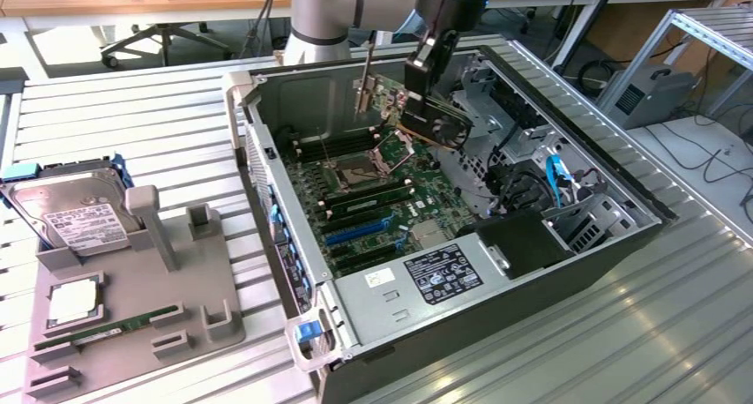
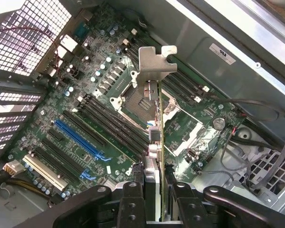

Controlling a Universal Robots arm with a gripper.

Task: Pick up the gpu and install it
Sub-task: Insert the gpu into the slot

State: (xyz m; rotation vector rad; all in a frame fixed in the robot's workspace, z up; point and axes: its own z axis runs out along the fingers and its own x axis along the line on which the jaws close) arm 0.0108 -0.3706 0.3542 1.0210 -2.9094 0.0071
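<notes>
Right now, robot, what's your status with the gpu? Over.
Jaws shut on the gpu. Card hangs over the open case, above the motherboard, not in a slot. Nothing seen between card and board.

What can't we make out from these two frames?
Exterior view: gpu covers the motherboard beneath it, so the gap to the slots is unclear; arm cut off by top edge.
Wrist view: gpu edge-on, its connector edge hidden.
Exterior view: hard drive label too small to read.
</notes>
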